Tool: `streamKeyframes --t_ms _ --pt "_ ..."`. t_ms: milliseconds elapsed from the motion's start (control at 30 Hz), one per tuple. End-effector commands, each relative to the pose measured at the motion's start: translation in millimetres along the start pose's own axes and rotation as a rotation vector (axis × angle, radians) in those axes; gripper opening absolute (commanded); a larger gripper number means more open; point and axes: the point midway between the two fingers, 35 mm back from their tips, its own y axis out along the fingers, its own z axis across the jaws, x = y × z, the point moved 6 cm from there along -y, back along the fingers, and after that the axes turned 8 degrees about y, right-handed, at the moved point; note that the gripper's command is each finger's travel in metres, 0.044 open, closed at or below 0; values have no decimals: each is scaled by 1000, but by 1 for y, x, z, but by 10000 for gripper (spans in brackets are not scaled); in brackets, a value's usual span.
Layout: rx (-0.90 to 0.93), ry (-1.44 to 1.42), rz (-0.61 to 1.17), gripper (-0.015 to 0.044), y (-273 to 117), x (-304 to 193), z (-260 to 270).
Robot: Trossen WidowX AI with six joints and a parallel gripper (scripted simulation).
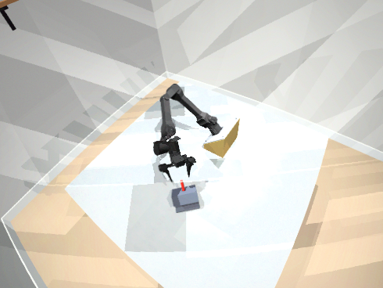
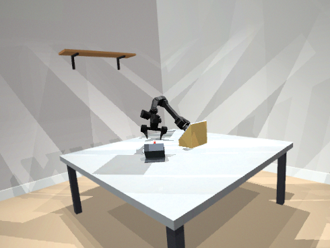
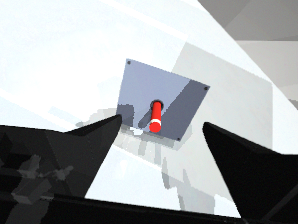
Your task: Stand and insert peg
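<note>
The red peg (image 1: pixel 182 185) (image 2: pixel 154 142) (image 3: pixel 156 114) stands out of the hole in the sloped panel (image 1: pixel 189 196) (image 2: pixel 154 147) (image 3: pixel 145 80). Its white-banded end points outward; its other end is inside the hole and hidden, so its depth cannot be seen. The dark hole rim shows around the peg in the wrist view. My gripper (image 1: pixel 180 178) (image 2: pixel 154 138) (image 3: pixel 161 121) is wide open and empty. Its fingertips are back from the panel, beyond the peg's outer end, one finger to each side of the peg's line, with no contact visible.
A yellow wedge-shaped block (image 1: pixel 223 148) (image 2: pixel 196 135) stands on the white table (image 1: pixel 242 219) (image 2: pixel 202 182) beside the arm's base, to the right of the panel in the top and exterior views. A wooden shelf (image 2: pixel 97 53) hangs on the wall, far from the arm.
</note>
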Motion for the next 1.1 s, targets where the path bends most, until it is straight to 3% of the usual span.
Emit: streamKeyframes --t_ms 0,1067 --pt "-1 1 3 440 -6 0 0" --pt "0 0 -1 440 -50 1 0"
